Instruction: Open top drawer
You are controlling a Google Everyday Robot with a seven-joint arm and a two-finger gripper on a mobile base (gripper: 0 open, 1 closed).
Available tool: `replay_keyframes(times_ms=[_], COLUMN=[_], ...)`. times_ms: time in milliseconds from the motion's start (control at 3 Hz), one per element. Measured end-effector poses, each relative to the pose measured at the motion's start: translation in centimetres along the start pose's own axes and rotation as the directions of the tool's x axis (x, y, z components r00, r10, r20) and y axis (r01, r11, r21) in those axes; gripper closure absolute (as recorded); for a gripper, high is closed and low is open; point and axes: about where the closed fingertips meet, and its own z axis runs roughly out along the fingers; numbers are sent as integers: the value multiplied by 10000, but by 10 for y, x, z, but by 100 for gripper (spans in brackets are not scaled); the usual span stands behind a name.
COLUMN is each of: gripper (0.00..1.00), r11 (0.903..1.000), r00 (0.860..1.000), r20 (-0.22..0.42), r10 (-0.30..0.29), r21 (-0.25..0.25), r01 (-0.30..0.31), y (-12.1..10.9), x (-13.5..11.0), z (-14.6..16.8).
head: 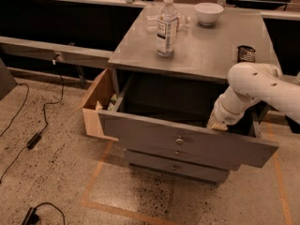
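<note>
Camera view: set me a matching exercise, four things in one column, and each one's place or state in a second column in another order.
Things:
1. top drawer
2. water bottle
3. white bowl
4. gripper

Places or states:
A. at the back edge of the cabinet top
B. pulled well out, its inside showing
C. upright on the cabinet top, nearer its left side
D. down at the upper edge of the top drawer's front, towards its right end

Pairs: 1-B, 2-C, 3-A, 4-D
</note>
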Motion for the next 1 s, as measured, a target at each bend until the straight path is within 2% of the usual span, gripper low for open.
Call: replay_keyframes(times_ms=[333,667,1000], gripper=[100,100,100], r11=[9964,9836,9614], r00=[9989,9965,9930], r20=[-82,-167,-287], r10=[461,819,1143], r21=[-703,-1598,-2485], r01=[-465,-835,-1179], y=[36,73,109], x=[-1,0,4], z=[-5,-5,-8])
